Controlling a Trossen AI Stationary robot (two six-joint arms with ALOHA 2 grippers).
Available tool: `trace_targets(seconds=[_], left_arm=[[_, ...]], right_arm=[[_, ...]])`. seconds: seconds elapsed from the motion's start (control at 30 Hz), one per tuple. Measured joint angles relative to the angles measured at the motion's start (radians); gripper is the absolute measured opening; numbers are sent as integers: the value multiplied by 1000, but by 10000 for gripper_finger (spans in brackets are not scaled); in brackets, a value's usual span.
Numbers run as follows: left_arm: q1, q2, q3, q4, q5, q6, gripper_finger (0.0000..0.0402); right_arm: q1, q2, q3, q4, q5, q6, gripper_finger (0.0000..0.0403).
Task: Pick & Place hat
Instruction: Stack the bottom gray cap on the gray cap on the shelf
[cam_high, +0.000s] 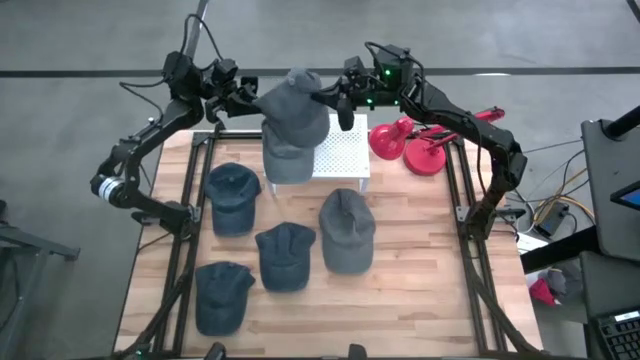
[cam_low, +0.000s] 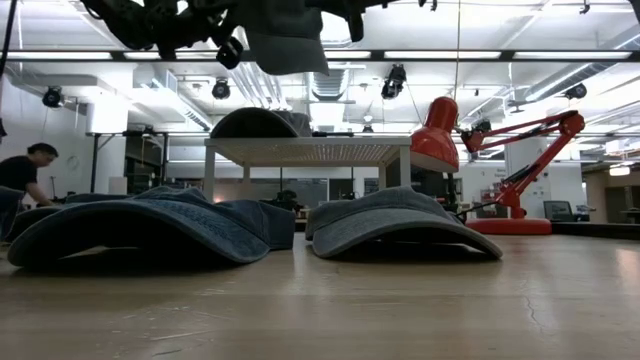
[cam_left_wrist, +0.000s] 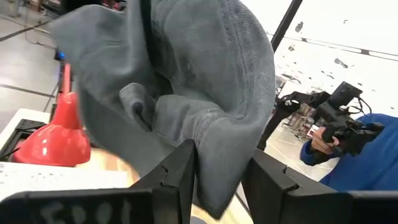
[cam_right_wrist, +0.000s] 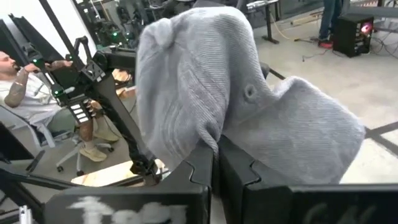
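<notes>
A grey hat (cam_high: 293, 115) hangs in the air above the far middle of the table, held between both grippers. My left gripper (cam_high: 250, 100) comes at it from the left and my right gripper (cam_high: 335, 100) from the right, each shut on its cloth. In the low view the hat (cam_low: 285, 40) hangs high above a white perforated stand (cam_low: 310, 150). A dark dome (cam_low: 255, 122) rests on the stand's top. Several dark blue and grey hats (cam_high: 285, 255) lie on their brims on the wooden table. My left gripper pinches a hanging fold of the hat's cloth (cam_left_wrist: 217, 177) between its two fingers (cam_left_wrist: 183, 171). The fingers reach in level from the table's left side. The hat is lifted clear and sags above and around them. My right gripper pinches a fold of the hat's crown (cam_right_wrist: 211, 134) between its closed fingers (cam_right_wrist: 199, 168). It comes in about level from the table's right side. The hat is clear of the table and drapes over the fingers.
A red desk lamp (cam_high: 410, 145) stands at the far right, beside the stand (cam_high: 345, 155). Black frame rails (cam_high: 190, 215) run along both sides of the table. The near strip of the table (cam_high: 400, 310) is bare wood. People show in the room beyond.
</notes>
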Motion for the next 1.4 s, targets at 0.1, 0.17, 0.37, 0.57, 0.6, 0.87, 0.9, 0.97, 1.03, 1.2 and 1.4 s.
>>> trace_targets(seconds=[0.1, 0.17, 0.37, 0.57, 0.6, 0.87, 0.9, 0.97, 1.03, 1.2, 1.4], left_arm=[[21, 0, 0, -25, 0, 13, 114], [38, 0, 0, -27, -1, 13, 115], [92, 0, 0, -27, -38, 44, 115], [122, 0, 0, -27, -101, 109, 115], [124, 0, 0, -27, -106, 116, 115], [126, 0, 0, -28, -86, 123, 115], [129, 0, 0, -28, -78, 126, 114], [140, 0, 0, -27, -57, 130, 115], [156, 0, 0, -27, -29, 133, 115], [157, 0, 0, -27, 20, 141, 115], [158, 0, 0, -20, 47, 147, 115]], right_arm=[[6, -2, 0, -8, 0, 52, 8], [8, -2, 0, -6, 4, 108, 8], [7, -2, 0, 16, 10, 332, 8], [27, -2, 0, 16, 156, 523, 8], [34, -2, 0, 18, 188, 548, 8], [118, -2, -2, 60, 437, 716, 8], [132, 1, -2, 81, 456, 729, 8], [155, 5, -3, 127, 484, 747, 8], [177, 11, -3, 170, 508, 760, 8], [210, 45, -4, 203, 559, 800, 8], [211, 101, -5, 206, 562, 857, 8]])
